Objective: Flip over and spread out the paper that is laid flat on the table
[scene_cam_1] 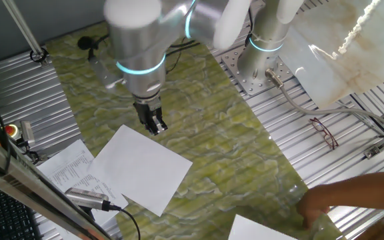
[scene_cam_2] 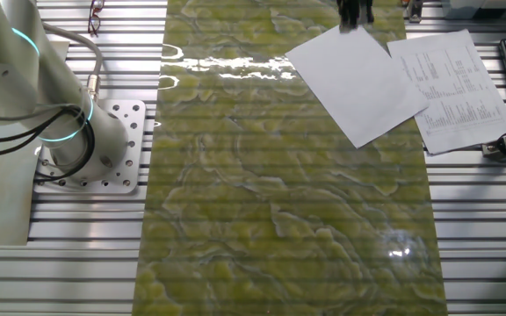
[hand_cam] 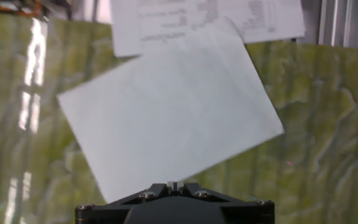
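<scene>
The blank white paper [scene_cam_1: 142, 168] [scene_cam_2: 354, 81] [hand_cam: 166, 118] lies flat and askew on the green-yellow marbled table [scene_cam_1: 239, 143] [scene_cam_2: 279, 202]. One of its corners overlaps the printed sheets. My gripper [scene_cam_1: 156, 125] [scene_cam_2: 355, 12] [hand_cam: 174, 185] hangs well above the table at the paper's far edge, close to one corner. Its two black fingers are pressed together and nothing shows between them. In the hand view the paper fills the middle, with its near edge just ahead of the fingertips.
Printed sheets [scene_cam_1: 72, 167] [scene_cam_2: 453, 83] lie beside the paper on the ribbed metal. A silver cylinder with a cable [scene_cam_1: 89, 198] is mounted above them. A person's hand [scene_cam_1: 352, 200] and another white sheet [scene_cam_1: 265, 230] are at the near right. Glasses [scene_cam_1: 324, 131] lie by the arm's base [scene_cam_1: 259, 67].
</scene>
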`<state>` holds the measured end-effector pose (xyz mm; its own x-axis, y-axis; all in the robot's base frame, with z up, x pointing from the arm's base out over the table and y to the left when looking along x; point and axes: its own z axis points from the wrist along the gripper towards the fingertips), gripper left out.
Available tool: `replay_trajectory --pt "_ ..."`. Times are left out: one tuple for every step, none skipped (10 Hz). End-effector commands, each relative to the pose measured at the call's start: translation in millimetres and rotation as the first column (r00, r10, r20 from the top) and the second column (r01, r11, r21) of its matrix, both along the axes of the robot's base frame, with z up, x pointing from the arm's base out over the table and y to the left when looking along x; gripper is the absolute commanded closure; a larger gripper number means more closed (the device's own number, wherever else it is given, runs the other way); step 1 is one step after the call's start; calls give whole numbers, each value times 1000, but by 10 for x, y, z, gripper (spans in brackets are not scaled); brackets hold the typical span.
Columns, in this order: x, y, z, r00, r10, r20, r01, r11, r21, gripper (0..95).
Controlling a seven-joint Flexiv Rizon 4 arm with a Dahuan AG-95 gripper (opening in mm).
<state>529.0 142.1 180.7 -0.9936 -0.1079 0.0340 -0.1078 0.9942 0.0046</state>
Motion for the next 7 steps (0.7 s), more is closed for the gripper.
replay_trajectory --pt "-14 -247 -121 992 -118 -48 121 991 52 950" --pt "-15 -252 -122 988 -147 -52 151 985 81 950" --pt "-19 -256 -137 986 -161 -52 165 982 92 950" --pt "-23 -261 -153 985 -167 -51 171 981 90 950" --pt "-34 -270 -167 984 -168 -53 172 982 83 950" --pt "-45 -276 -175 985 -167 -52 171 982 77 950" --pt "-57 -282 -187 985 -162 -53 165 983 77 950"
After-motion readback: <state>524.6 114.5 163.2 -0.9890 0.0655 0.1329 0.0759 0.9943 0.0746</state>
